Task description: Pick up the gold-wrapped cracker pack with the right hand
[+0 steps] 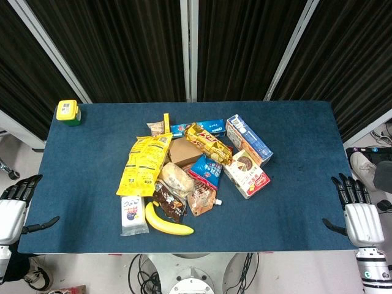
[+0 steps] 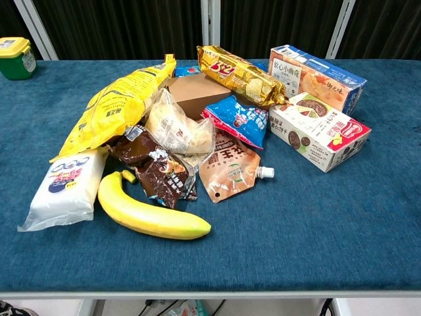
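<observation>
The gold-wrapped cracker pack (image 1: 208, 143) lies slanted on top of the pile at mid-table, resting on a brown box (image 1: 184, 151). In the chest view the gold-wrapped cracker pack (image 2: 241, 76) sits at the back of the pile, with cracker pictures and red lettering. My right hand (image 1: 359, 215) hovers off the table's right edge, fingers spread, holding nothing. My left hand (image 1: 13, 206) hovers off the left edge, also open and empty. Neither hand shows in the chest view.
Around the pack lie a yellow chip bag (image 1: 144, 162), a blue snack pouch (image 1: 206, 171), two boxes (image 1: 248, 140) (image 1: 246, 174), a banana (image 1: 166, 222), a white tissue pack (image 1: 133, 215) and dark wrappers (image 1: 169, 201). A green-and-yellow jar (image 1: 68, 113) stands at the far left corner.
</observation>
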Controlling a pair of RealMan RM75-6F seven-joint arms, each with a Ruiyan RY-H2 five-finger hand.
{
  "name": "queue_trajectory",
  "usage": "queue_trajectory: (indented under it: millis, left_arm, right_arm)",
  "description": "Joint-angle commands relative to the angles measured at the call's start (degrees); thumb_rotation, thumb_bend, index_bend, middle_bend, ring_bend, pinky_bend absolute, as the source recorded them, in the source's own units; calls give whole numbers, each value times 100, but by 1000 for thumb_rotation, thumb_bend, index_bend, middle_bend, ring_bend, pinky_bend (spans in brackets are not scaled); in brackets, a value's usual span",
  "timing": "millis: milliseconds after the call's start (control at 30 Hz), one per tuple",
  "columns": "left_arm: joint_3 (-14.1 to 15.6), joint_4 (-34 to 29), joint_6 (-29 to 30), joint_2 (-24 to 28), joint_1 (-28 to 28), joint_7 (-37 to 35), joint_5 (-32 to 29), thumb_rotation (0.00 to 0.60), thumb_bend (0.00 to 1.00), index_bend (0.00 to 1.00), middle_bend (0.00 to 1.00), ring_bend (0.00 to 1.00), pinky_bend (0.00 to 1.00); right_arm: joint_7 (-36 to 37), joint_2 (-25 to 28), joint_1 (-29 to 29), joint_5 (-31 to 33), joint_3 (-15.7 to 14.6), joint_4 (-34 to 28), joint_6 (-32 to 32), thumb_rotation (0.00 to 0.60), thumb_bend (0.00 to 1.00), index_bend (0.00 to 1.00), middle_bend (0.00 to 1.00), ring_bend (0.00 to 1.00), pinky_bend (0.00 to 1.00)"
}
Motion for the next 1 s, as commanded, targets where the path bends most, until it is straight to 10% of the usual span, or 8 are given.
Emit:
queue_trajectory:
  millis: [33, 733, 1000]
  left_arm:
    - [9, 0, -8, -5, 1, 10, 4, 375, 0, 84, 102, 119, 241]
    - [24, -37, 36, 44, 29, -17, 36, 378, 0, 84, 102, 119, 241]
    - [26, 3, 8, -21, 1, -10, 61, 379, 0, 84, 102, 119, 241]
  right_arm:
    - [10, 1, -3, 12, 7, 4, -9, 600, 0, 0, 0, 0, 0]
    - [-92, 103, 187, 10, 156, -316, -233, 600, 0, 0, 0, 0, 0]
    - [-879, 267, 1053, 484, 785, -1169, -1142, 600, 0, 0, 0, 0, 0]
